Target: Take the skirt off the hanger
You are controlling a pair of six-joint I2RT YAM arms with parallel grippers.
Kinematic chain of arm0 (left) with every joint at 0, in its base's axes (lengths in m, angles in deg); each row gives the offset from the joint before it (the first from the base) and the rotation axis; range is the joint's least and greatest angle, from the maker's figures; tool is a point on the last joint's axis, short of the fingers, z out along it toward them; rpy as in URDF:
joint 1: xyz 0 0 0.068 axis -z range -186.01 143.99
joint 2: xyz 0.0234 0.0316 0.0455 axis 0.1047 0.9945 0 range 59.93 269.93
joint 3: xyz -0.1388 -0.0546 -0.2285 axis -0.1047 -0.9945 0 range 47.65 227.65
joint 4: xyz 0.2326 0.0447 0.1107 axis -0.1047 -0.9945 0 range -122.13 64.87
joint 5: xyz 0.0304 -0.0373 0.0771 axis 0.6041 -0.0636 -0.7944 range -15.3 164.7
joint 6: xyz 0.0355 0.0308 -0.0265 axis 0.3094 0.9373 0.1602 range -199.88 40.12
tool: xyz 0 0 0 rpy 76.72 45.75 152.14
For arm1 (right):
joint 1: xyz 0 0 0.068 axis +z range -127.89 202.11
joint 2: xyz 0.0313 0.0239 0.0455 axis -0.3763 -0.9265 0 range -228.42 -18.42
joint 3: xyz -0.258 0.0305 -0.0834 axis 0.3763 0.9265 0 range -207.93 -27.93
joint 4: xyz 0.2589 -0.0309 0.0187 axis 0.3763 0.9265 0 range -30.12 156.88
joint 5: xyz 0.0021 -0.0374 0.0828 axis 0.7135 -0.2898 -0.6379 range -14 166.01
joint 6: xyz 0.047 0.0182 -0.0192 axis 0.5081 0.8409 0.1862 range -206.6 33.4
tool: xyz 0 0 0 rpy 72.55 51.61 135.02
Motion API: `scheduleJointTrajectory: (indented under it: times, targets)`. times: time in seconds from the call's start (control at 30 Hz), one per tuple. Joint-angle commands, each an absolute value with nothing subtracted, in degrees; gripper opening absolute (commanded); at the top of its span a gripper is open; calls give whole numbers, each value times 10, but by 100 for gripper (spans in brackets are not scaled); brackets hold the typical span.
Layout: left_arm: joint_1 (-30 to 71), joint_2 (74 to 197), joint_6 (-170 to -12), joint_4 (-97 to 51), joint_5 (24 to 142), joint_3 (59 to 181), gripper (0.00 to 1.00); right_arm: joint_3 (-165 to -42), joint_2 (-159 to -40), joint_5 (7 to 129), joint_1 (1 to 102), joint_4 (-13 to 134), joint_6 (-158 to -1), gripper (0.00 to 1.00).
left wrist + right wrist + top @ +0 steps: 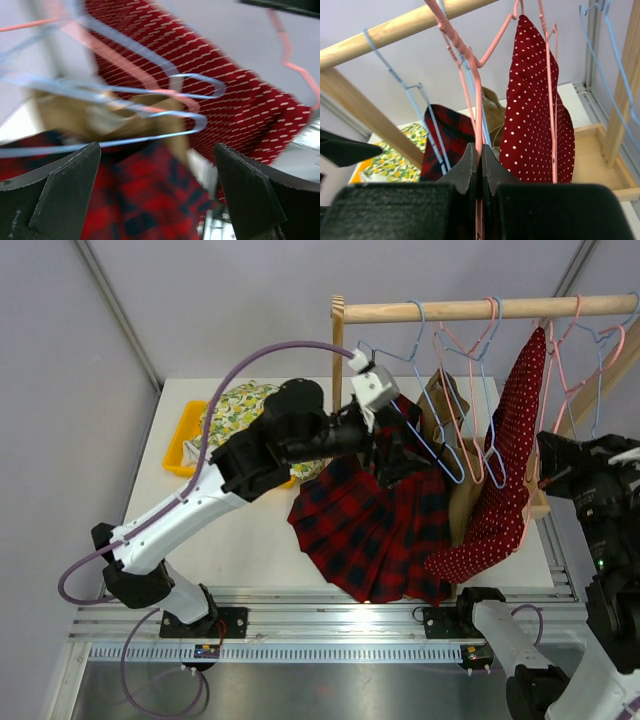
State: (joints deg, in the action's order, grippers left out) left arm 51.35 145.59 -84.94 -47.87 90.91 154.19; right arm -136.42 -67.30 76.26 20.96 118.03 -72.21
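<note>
The red and navy plaid skirt lies fanned out on the table, its top rising to the pale-blue hanger that hooks over the wooden rod. My left gripper is open at the skirt's top. The left wrist view is blurred: plaid cloth fills the space between the wide-apart fingers, and the blue hanger wire crosses just above the gripper. My right gripper is shut on a pink hanger wire. Behind it show the skirt and the blue hanger.
A red white-dotted garment hangs from a pink hanger at the right. A tan garment hangs between it and the skirt. A lemon-print garment lies in a yellow tray at the back left. The wooden rod carries several wire hangers.
</note>
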Motion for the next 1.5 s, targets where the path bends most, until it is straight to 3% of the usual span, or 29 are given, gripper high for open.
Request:
scheduleJointTrajectory:
  times: [0.0,0.37,0.83,0.97,1.27,1.47]
  targets:
    - [579,1480,-839,-425,982,1598,99,-1363,-626,716,209,1159,-691,0]
    - [668,1562,-868,-379,1054,1668,99,-1373,-561,757,218,1177,-687,0]
    - [708,1627,-867,-348,1032,1652,98,-1452,-563,744,248,1204,-671,0]
    - [712,1635,-870,-328,1003,1648,91,-1486,-575,722,252,1224,-664,0]
    - [715,1648,-881,-274,978,1661,85,-1454,-571,686,256,1197,-622,0]
    - [716,1660,-898,-255,1008,1672,59,-1447,-570,686,256,1182,-621,0]
